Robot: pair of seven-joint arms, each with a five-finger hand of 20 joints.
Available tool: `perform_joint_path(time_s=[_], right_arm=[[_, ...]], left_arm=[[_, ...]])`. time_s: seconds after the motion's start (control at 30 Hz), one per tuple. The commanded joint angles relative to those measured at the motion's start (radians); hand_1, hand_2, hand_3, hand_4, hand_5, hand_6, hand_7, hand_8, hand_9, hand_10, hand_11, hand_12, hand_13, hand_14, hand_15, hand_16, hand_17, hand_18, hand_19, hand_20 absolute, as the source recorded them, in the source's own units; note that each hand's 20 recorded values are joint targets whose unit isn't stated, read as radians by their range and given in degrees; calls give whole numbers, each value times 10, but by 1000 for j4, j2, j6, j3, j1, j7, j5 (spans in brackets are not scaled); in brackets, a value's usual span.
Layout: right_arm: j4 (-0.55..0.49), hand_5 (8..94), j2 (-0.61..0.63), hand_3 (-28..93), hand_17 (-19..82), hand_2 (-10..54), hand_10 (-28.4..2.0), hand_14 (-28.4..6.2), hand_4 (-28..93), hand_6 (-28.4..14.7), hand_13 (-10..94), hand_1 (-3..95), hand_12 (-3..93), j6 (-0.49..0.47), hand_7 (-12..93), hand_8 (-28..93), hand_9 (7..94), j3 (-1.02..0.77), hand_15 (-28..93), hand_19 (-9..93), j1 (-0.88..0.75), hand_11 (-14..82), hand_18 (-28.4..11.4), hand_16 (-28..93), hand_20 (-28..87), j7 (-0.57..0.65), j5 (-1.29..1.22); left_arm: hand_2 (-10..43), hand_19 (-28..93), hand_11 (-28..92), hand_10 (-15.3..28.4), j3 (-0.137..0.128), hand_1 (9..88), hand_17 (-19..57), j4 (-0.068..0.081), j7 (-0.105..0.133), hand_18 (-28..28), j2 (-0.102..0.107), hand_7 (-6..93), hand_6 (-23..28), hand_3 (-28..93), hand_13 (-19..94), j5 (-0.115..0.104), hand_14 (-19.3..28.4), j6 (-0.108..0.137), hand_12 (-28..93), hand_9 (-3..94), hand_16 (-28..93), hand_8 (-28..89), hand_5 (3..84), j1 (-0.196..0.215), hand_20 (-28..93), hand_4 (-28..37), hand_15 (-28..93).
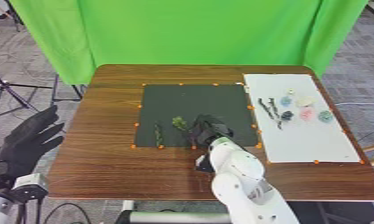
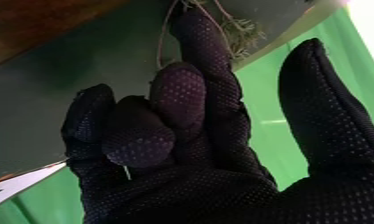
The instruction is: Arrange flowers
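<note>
On the dark mat point(image 1: 197, 102) the right hand point(image 1: 206, 129) is low at the front, just right of a bushy green sprig point(image 1: 179, 123). A slimmer green sprig point(image 1: 159, 134) lies farther left. In the right wrist view the right hand point(image 2: 201, 185) has loosely bent fingers and a thumb standing well apart; thin stems and green needles point(image 2: 244, 36) are beyond its longest finger. Off the table's left edge the left hand point(image 1: 25, 142) is open. A white sheet point(image 1: 321, 145) carries dark twigs point(image 1: 274, 107), a dark flower point(image 1: 286, 115), blue point(image 1: 286, 101), cream point(image 1: 304, 101), pink point(image 1: 306, 114) and teal point(image 1: 326, 116) flowers.
Orange markers line the mat and the sheet. Bare brown wood point(image 1: 103, 160) spans the table's left and front. A green curtain point(image 1: 201, 32) hangs behind the table, and tripod legs point(image 1: 15, 92) stand at the far left.
</note>
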State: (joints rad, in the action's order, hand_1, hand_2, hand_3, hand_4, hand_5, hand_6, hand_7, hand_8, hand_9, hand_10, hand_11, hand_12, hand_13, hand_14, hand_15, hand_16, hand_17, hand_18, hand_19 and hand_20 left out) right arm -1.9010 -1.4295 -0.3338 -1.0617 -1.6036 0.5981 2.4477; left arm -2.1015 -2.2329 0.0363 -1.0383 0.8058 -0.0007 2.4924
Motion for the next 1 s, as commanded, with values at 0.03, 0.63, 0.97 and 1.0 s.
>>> perform_joint_path(time_s=[0.03, 0.63, 0.97, 1.0], right_arm=[[-3, 687, 0, 780, 281, 28, -140, -107, -193, -36, 718, 202, 457, 51, 169, -109, 718, 5, 818, 822, -22, 572, -240, 376, 473, -36, 36], [-12, 550, 4, 801, 245, 20, -154, -123, -195, -71, 662, 195, 444, 57, 115, -97, 624, 10, 824, 805, -38, 566, -241, 379, 481, -61, 65], [-3, 661, 10, 785, 252, 34, -143, -123, -197, -43, 668, 203, 426, 33, 168, -101, 669, 6, 827, 798, -32, 581, -239, 353, 487, -50, 50], [-3, 671, 9, 784, 255, 36, -141, -121, -196, -40, 673, 202, 425, 33, 172, -102, 677, 6, 825, 799, -32, 580, -239, 351, 487, -50, 50]], left_arm=[[-18, 366, 109, 87, -1, 202, -110, -1, -2, 182, -3, 208, 9, 705, 138, -4, 108, -5, 204, 167, 85, -103, 207, 8, 96, -283, 140], [-19, 366, 109, 86, -4, 202, -110, -6, -3, 182, -15, 209, 8, 706, 138, 0, 107, -5, 204, 167, 85, -102, 207, 13, 96, -283, 140], [-18, 366, 109, 86, -4, 202, -110, -6, -3, 182, -20, 209, 8, 705, 138, 2, 107, -7, 204, 166, 84, -103, 207, 12, 96, -283, 140], [-19, 366, 109, 86, -3, 202, -110, -5, -1, 182, -17, 210, 9, 706, 138, 1, 107, -5, 204, 167, 84, -103, 207, 12, 96, -283, 140]])
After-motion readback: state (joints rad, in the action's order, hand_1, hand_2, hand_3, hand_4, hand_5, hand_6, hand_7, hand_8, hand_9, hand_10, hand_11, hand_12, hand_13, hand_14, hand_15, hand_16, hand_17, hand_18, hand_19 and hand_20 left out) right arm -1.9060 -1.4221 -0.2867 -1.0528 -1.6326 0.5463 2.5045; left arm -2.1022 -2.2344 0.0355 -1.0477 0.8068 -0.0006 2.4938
